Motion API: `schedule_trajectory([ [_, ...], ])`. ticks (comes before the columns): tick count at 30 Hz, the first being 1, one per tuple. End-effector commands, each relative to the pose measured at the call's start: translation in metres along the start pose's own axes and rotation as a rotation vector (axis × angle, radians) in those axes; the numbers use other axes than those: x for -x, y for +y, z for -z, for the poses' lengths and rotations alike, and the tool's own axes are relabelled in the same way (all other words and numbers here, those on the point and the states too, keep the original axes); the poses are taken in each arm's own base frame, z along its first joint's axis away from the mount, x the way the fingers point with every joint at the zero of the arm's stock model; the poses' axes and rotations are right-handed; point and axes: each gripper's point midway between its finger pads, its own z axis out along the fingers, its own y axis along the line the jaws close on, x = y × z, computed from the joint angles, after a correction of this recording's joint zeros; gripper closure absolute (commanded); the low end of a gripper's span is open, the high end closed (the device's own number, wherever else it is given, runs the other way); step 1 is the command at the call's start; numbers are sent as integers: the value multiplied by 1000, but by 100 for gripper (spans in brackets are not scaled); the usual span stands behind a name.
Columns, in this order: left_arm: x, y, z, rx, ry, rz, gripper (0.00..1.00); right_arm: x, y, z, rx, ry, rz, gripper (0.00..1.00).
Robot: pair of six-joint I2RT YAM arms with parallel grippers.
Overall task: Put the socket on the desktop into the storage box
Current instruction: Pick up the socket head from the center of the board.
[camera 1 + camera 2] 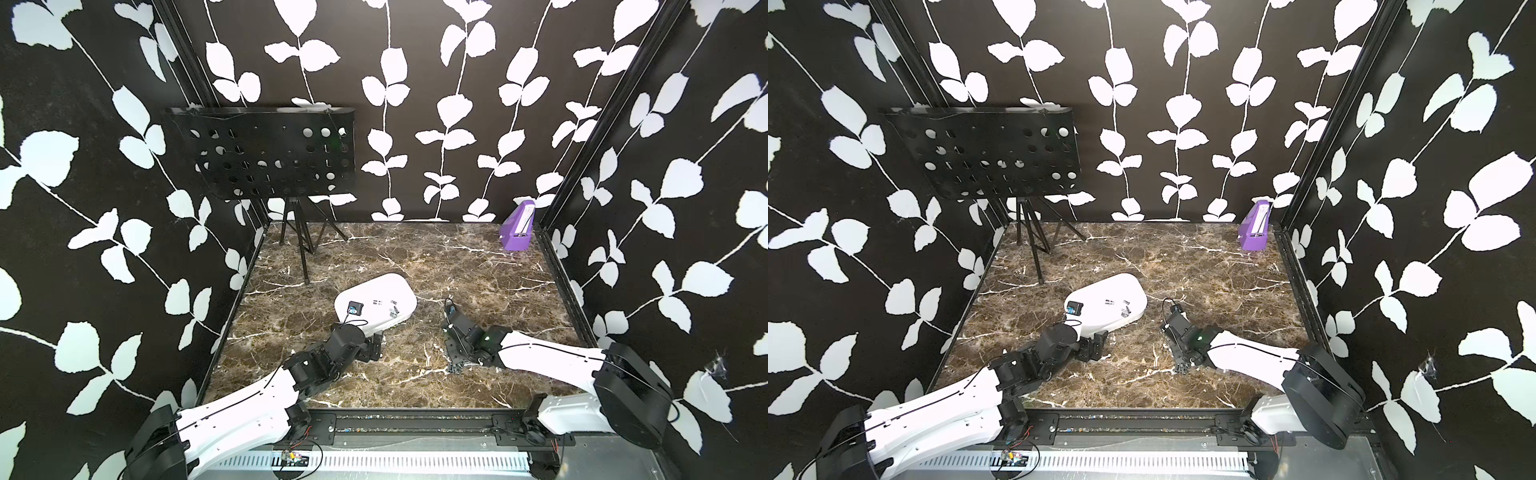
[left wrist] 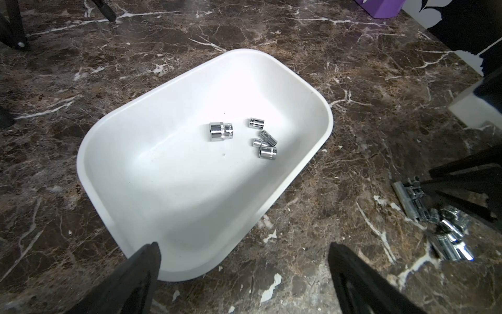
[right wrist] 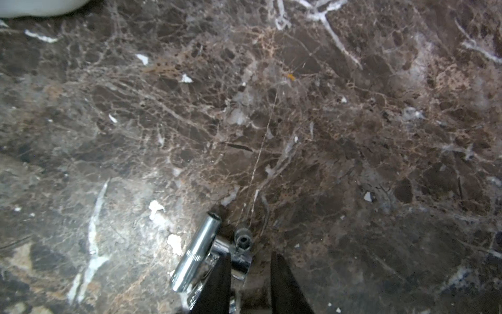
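Note:
The white storage box (image 1: 380,286) (image 1: 1108,291) (image 2: 173,190) lies mid-table with several chrome sockets (image 2: 220,131) inside. My left gripper (image 2: 244,254) (image 1: 375,345) hovers open at the box's near rim, nothing between its fingers. A small pile of sockets (image 2: 445,231) (image 3: 195,252) lies on the marble to the right of the box. My right gripper (image 3: 250,262) (image 1: 455,366) is down on that pile. Its jaws stand narrowly apart around a short socket (image 3: 242,240), with a gap still showing on one side. A long socket (image 3: 199,244) lies just outside one finger.
A small purple upright box (image 1: 517,228) stands in the far right corner. A black perforated music stand (image 1: 270,153) on a tripod (image 1: 305,249) occupies the far left. Patterned walls enclose the marble table (image 1: 478,266) on three sides.

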Motion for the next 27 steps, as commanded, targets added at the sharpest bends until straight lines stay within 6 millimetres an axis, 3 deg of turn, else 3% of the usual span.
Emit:
schedule_trajectory([
  [1,16,-8,4,-27,-42,13,3,17,5,2,27,-25,-35,75],
  [27,16,-8,4,-27,-39,17,4,19,3,-6,44,-2,-62,81],
])
